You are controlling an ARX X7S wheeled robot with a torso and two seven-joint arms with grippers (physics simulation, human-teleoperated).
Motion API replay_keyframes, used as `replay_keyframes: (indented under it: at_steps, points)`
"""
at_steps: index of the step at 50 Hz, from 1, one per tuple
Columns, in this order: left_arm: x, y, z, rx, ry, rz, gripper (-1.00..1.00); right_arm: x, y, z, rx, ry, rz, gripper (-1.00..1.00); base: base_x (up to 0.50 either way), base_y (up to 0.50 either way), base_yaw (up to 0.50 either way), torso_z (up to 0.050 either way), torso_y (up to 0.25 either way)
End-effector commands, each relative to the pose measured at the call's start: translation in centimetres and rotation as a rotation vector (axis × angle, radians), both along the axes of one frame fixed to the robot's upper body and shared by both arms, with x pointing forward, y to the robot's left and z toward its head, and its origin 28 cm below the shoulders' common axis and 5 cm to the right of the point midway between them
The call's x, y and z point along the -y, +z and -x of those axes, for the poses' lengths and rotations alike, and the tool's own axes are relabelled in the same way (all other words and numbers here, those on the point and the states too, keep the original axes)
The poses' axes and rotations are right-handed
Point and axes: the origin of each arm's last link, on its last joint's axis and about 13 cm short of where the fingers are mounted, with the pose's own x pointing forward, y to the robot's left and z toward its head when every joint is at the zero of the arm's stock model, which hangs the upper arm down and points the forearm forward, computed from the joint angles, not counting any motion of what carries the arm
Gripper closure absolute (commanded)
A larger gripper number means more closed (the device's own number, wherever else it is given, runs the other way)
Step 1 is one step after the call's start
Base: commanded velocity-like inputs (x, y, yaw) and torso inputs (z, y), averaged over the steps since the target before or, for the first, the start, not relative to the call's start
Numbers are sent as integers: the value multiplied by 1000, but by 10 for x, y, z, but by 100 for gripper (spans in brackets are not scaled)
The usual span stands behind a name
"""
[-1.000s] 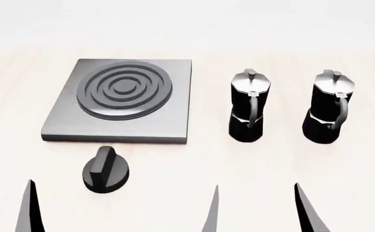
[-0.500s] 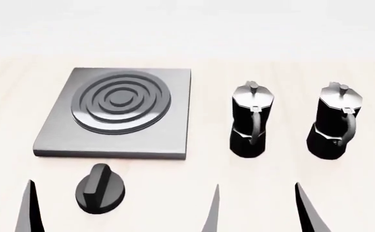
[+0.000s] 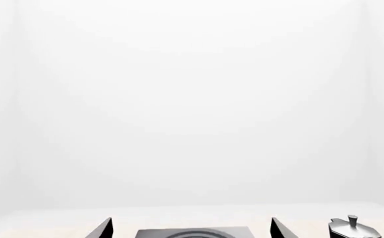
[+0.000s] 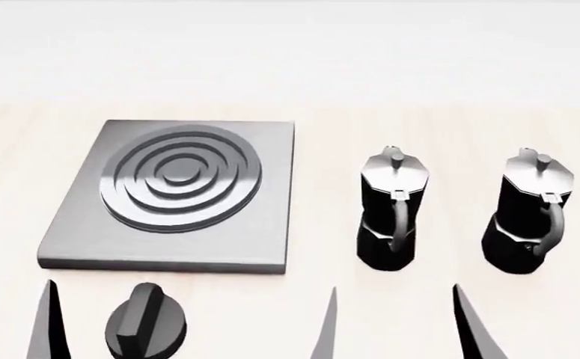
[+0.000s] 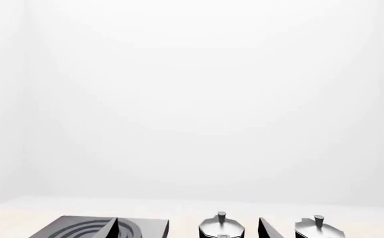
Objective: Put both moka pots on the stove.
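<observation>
View dipped, everything slid toward 6 o'clock; both pots (image 4: 387, 209) (image 4: 530, 213) off stove (image 4: 175, 194) at 3 o'clock, both hands (image 4: 50, 321) (image 4: 394, 321) open, empty.

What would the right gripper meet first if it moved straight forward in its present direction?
Probably the left moka pot, which sits between the right gripper's fingertips in the right wrist view; depth is unclear, and it might pass above the lid.

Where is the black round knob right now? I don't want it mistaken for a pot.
In the head view the black round knob lies on the table just in front of the stove, near the middle of its front edge, far left of both moka pots.
</observation>
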Motion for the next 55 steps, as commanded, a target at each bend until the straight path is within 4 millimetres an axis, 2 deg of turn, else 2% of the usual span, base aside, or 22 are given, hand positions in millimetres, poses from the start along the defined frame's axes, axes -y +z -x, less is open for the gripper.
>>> replay_keyframes:
  at_steps: [1, 32, 55]
  points:
    - [0, -1, -1, -2, -1, 1, -100, -1, -2, -1, -3, 2, 1, -100, 148, 0, 0, 0, 0]
    - [0, -3, -1, -5, -1, -1, -100, 0, -3, 1, -11, 25, -22, -100, 100, 5, 0, 0, 0]
    - [1, -2, -1, -5, -6, -3, -100, 0, -4, -1, -5, 14, -21, -100, 0, 400, 0, 0, 0]
